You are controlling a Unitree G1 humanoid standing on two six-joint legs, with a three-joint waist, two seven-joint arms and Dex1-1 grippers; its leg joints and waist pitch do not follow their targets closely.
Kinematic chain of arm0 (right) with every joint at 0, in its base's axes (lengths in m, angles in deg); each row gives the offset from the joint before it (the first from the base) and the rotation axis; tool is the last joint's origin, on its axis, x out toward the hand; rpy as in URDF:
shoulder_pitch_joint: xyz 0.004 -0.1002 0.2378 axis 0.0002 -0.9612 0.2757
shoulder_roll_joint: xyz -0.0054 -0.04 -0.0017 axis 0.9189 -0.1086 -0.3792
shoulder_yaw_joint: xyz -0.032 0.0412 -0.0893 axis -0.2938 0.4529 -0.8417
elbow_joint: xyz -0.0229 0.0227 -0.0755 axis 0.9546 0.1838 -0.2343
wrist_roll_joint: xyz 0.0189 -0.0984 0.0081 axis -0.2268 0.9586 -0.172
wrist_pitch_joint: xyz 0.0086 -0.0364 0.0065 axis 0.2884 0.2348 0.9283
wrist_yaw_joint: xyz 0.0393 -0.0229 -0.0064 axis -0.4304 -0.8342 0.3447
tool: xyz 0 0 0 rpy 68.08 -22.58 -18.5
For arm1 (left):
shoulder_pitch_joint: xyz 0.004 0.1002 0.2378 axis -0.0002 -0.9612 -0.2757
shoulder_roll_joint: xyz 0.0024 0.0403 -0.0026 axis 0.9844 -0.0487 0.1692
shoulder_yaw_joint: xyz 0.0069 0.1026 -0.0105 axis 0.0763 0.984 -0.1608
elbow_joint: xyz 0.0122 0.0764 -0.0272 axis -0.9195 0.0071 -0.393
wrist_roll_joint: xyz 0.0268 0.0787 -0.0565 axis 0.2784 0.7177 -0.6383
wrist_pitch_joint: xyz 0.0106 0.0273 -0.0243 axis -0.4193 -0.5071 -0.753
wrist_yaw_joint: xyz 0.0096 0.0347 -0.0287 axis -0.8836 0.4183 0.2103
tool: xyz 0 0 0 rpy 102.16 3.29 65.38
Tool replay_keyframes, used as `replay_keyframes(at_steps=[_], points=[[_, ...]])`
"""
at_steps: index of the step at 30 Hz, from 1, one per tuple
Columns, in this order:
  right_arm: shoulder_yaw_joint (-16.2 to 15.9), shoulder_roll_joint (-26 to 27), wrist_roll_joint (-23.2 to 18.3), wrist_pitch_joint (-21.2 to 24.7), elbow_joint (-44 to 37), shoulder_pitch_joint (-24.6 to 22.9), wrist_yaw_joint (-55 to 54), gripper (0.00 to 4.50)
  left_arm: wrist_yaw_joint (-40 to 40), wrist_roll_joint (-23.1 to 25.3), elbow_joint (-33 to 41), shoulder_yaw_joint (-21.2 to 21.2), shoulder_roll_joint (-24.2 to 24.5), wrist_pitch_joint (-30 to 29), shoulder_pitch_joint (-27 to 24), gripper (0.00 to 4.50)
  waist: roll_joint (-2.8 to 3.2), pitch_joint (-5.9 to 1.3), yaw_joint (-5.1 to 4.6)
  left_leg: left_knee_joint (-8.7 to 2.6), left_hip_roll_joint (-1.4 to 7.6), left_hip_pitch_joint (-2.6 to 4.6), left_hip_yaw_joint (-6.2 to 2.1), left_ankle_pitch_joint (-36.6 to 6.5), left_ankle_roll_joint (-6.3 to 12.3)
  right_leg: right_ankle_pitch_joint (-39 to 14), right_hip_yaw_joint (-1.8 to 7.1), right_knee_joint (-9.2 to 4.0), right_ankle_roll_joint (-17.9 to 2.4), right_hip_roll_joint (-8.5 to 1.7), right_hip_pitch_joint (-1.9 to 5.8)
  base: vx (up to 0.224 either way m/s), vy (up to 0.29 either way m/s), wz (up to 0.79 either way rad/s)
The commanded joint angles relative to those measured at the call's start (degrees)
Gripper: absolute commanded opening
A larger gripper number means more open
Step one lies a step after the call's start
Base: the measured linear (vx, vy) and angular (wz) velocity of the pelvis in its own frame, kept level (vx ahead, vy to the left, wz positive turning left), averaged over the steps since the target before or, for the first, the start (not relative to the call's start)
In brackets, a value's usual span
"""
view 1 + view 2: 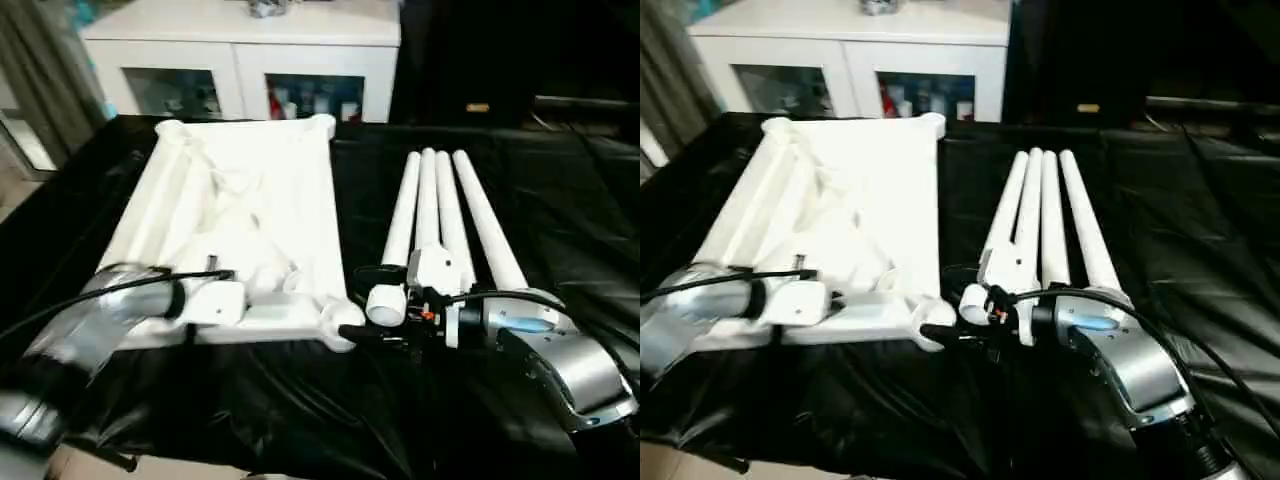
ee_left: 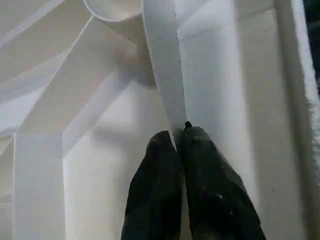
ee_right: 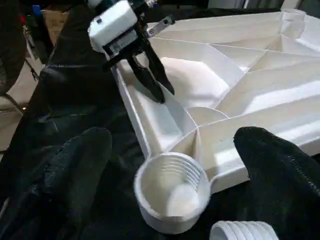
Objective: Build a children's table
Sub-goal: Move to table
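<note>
white plastic tabletop (image 1: 250, 190) pinned for leg fitting
left pincer (image 3: 152, 82) clenched on a rib (steadying it); right pincer (image 3: 172, 165) released around the corner socket (image 3: 171, 189).

Smooth white plastic tabletop (image 1: 290, 180) and legs (image 1: 440, 215) on glossy, crinkled black sheeting (image 1: 560, 220).

Both head cameras look forward and down across the black-draped counter (image 1: 300, 420), sharing the white ribbed plastic tabletop (image 1: 270, 190). The left wrist camera sits very close over its ribs. The right wrist camera faces its threaded round corner socket (image 3: 171, 191) at close range.
</note>
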Motion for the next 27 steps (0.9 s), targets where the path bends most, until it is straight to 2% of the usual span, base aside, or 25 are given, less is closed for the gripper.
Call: replay_keyframes(at_steps=[1,3,6,8,9,15,19,20,27], points=[[-0.1,0.0,0.7,-0.6,0.1,0.5,-0.2,4.43,-2.2,-2.8,4.5,-4.4,1.0,1.0,1.2,0.02,0.06,-4.46,0.66,-4.02,3.84,0.38,-1.33,1.2,4.14,13.7,2.90,-2.70,-16.6,-5.19,3.65,0.000,0.000,0.00],[0.1,0.1,0.9,-0.6,0.3,0.5,0.0,4.43,-3.6,-1.8,5.4,-4.3,1.2,0.8,1.3,0.02,0.08,-4.56,0.87,-3.69,3.69,0.22,-1.21,2.7,5.39,16.4,2.80,-2.40,-16.7,-5.08,3.53,0.000,0.000,0.00],[0.2,0.2,1.1,-0.7,0.3,0.5,0.0,4.43,-4.5,-1.5,7.0,-4.9,1.4,0.1,2.0,0.02,0.16,-4.47,1.16,-3.70,3.81,0.23,-1.23,2.1,5.82,15.5,2.69,-2.44,-16.7,-5.17,3.44,0.000,0.000,0.00],[0.3,0.1,1.0,-0.8,0.3,0.5,-0.1,4.43,-4.6,-1.2,8.2,-5.3,1.7,-0.5,2.0,0.02,0.37,-4.39,1.37,-3.77,3.92,0.29,-1.27,1.4,5.54,14.2,2.70,-2.52,-16.8,-5.24,3.38,0.000,0.000,0.00],[0.3,0.1,1.0,-0.8,0.3,0.5,-0.1,4.43,-4.6,-1.2,8.6,-5.5,1.8,-0.8,2.0,0.02,0.24,-4.37,1.41,-3.81,3.97,0.32,-1.25,1.0,5.27,13.7,2.72,-2.58,-16.8,-5.23,3.42,0.000,0.000,0.00],[0.4,0.2,1.0,-0.8,0.3,0.3,-0.3,4.43,-5.2,-0.5,13.5,-7.6,3.1,-3.1,2.3,0.02,0.35,-4.45,1.62,-3.68,3.84,0.27,-1.29,1.5,4.93,14.7,2.69,-2.39,-16.8,-5.15,3.53,0.000,0.000,0.00],[0.5,0.5,1.3,-1.0,0.5,0.4,-0.2,4.43,-4.0,-0.8,16.2,-7.9,3.8,-4.9,2.3,0.02,0.44,-4.42,1.69,-3.68,3.87,0.31,-1.28,1.1,4.63,13.9,2.67,-2.44,-16.8,-5.14,3.49,0.000,0.000,0.00],[0.5,0.6,1.3,-1.0,0.7,0.5,-0.3,4.43,-3.8,-0.9,16.6,-8.0,3.9,-5.3,2.3,0.02,0.67,-4.39,1.71,-3.68,3.85,0.30,-1.31,1.0,4.52,13.8,2.67,-2.41,-16.8,-5.12,3.44,0.000,0.000,0.00],[0.4,1.0,1.5,-1.2,0.6,0.3,-0.7,4.43,-1.1,-1.7,20.0,-7.7,5.4,-7.5,1.9,0.02,0.78,-4.53,1.93,-3.59,3.76,0.37,-1.35,1.5,3.85,15.3,2.61,-2.24,-16.8,-5.01,3.48,0.000,0.000,0.00]])
